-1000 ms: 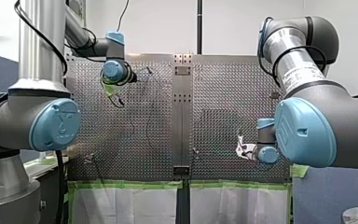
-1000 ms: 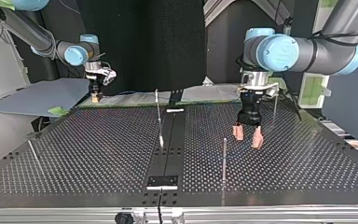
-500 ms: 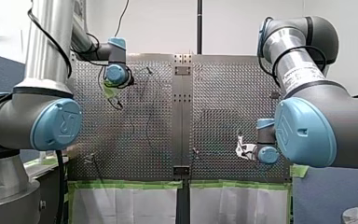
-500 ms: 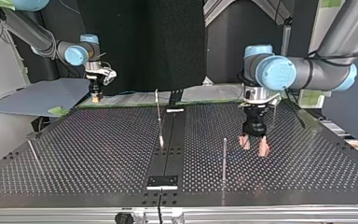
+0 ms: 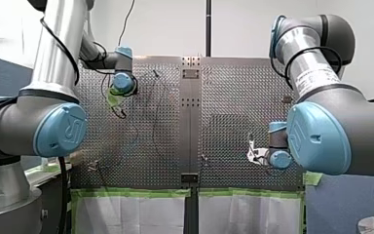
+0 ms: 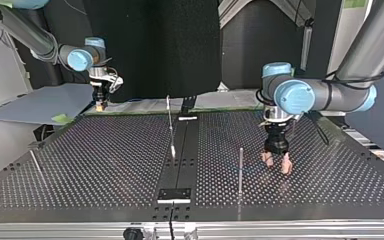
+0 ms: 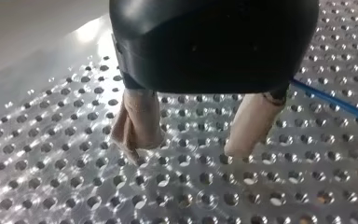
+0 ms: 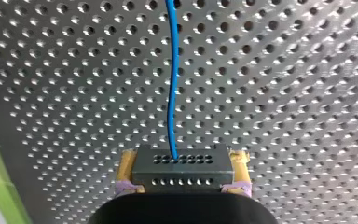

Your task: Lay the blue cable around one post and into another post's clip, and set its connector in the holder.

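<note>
My right gripper (image 8: 182, 189) is shut, its yellow pads on the two sides of a grey connector block (image 8: 182, 167) with rows of small holes. The blue cable (image 8: 172, 79) runs out of the block and away over the perforated table. In the top view this gripper (image 6: 100, 105) hangs at the far left edge of the table. My left gripper (image 6: 276, 165) stands open with beige pads, low over the table, just right of a thin upright post (image 6: 240, 170). From the left wrist, its fingertips (image 7: 137, 140) nearly touch the plate and the blue cable (image 7: 335, 102) passes beside one finger.
A second post (image 6: 169, 125) stands on the dark centre strip, a third post (image 6: 35, 164) leans at the top view's left. A small black holder plate (image 6: 174, 194) sits at the near end of the strip. Green tape (image 5: 136, 193) borders the table.
My left gripper has come down and moved toward the top view's near edge and slightly right, still open. My right gripper keeps its grip on the connector and has not moved.
</note>
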Available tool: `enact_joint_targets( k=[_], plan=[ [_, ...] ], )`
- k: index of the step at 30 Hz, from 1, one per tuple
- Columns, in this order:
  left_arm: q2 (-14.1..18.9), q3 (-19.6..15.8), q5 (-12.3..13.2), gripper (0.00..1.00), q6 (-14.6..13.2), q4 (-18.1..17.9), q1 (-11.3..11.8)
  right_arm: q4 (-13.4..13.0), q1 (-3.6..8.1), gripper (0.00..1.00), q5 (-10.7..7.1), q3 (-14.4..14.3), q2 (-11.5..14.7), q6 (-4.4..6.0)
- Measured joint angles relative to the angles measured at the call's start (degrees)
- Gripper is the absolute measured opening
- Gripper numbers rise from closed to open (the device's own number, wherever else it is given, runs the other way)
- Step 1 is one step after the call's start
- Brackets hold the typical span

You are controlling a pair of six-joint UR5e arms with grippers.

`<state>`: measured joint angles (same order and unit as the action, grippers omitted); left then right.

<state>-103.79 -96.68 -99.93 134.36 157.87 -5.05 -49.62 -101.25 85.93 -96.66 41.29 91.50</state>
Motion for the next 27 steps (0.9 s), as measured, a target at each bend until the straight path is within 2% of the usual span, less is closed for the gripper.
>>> enact_joint_targets(
  k=[3, 8, 17, 21, 24, 27],
  plan=[
    [-0.2, 0.2, 0.4, 1.00, 0.0, -0.2, 0.6, 1.3, -0.34, 0.00, 0.60, 0.0, 1.5, -0.51],
    [-0.3, 0.3, 0.9, 1.00, 0.0, -0.4, 1.1, 4.2, -1.08, 0.00, 1.81, -0.6, 4.5, -0.48],
    [-0.3, 0.3, 1.6, 1.00, 0.1, -0.5, 1.3, 9.6, -1.31, 0.00, 5.44, -1.9, 9.9, 1.77],
    [-0.3, 0.3, 2.1, 1.00, 0.1, -0.5, 1.3, 12.0, -1.00, 0.00, 4.57, -1.3, 12.3, 2.59],
    [-0.3, 0.3, 2.3, 1.00, 0.2, -0.5, 1.3, 14.0, -0.72, 0.00, 3.94, 0.2, 14.3, 2.03],
    [-0.3, 0.3, 2.5, 1.00, 0.2, -0.5, 1.2, 15.7, -0.56, 0.00, 4.39, 1.8, 16.0, 0.71]
  ],
)
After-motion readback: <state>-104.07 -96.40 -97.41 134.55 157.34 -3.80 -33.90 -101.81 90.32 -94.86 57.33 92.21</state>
